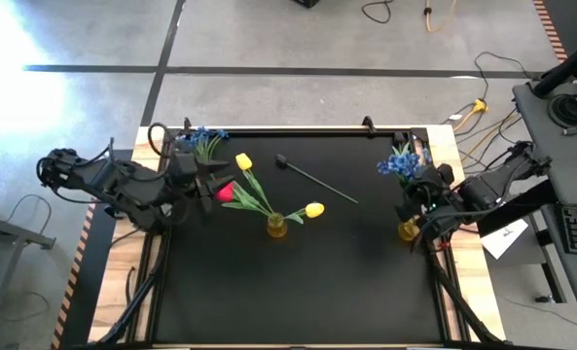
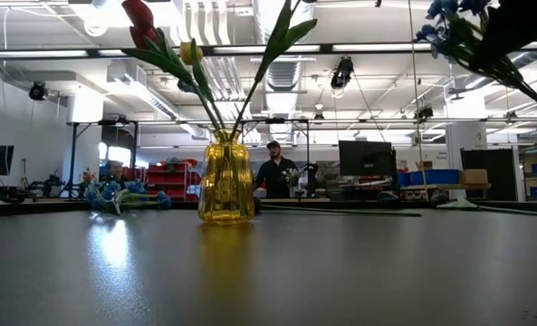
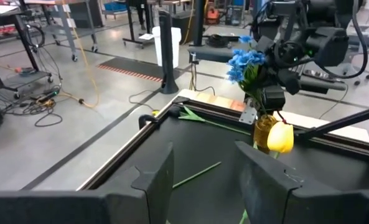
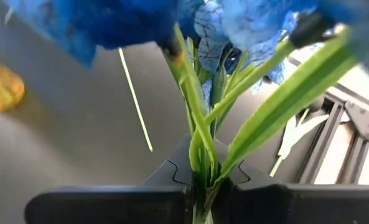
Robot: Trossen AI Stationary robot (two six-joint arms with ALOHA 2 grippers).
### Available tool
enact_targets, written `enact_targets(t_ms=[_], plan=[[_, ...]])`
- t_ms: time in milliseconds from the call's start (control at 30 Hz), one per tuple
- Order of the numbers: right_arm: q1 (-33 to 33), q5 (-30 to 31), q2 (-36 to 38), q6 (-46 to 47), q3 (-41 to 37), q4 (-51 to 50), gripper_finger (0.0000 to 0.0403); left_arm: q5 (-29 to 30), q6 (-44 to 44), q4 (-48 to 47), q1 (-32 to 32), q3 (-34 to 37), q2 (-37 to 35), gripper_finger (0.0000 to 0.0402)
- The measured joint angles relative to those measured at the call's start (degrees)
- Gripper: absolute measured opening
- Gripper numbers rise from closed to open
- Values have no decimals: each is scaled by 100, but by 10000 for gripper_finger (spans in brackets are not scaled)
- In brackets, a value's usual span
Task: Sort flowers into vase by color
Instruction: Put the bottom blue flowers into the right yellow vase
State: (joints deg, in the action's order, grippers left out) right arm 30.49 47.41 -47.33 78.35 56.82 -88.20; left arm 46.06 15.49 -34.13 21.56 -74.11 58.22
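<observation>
A yellow glass vase (image 1: 276, 227) (image 2: 225, 186) stands mid-mat and holds two yellow tulips (image 1: 243, 161) (image 1: 314, 209) and a red tulip (image 1: 225, 192) by their stems. My left gripper (image 1: 208, 188) (image 3: 206, 180) is open beside the red tulip's head, with nothing between its fingers in its wrist view. My right gripper (image 1: 426, 199) (image 4: 200, 186) is shut on a blue blossom spray (image 1: 403, 161) (image 3: 243, 62) above a second amber vase (image 1: 408, 230) (image 3: 265, 129). Another blue spray (image 1: 202, 142) (image 2: 123, 195) lies at the mat's far left corner. My right gripper pinches the blue spray's green stems (image 4: 201, 168) between its two shut fingers, well below the blossoms. The fingers come from the table's right side, slanting down, and lie across the stems. The spray stands nearly upright, and its stems run down into the amber vase's mouth (image 3: 263, 118).
A thin loose stem (image 1: 317, 181) (image 3: 196, 175) lies on the black mat between the two vases. The mat has a raised frame (image 1: 298, 129). Bare mat spreads toward the near edge. A person (image 2: 273, 172) stands in the room beyond the table.
</observation>
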Motion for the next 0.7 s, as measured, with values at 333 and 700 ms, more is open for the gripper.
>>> enact_targets(t_ms=[333, 700], plan=[[2, 270, -9, 1014, -398, 423, 13, 0, 44, -18, -4, 0, -131, 148], [2, 973, -116, -47, -480, 1692, 13, -24, 75, -42, -4, 0, -89, 148]])
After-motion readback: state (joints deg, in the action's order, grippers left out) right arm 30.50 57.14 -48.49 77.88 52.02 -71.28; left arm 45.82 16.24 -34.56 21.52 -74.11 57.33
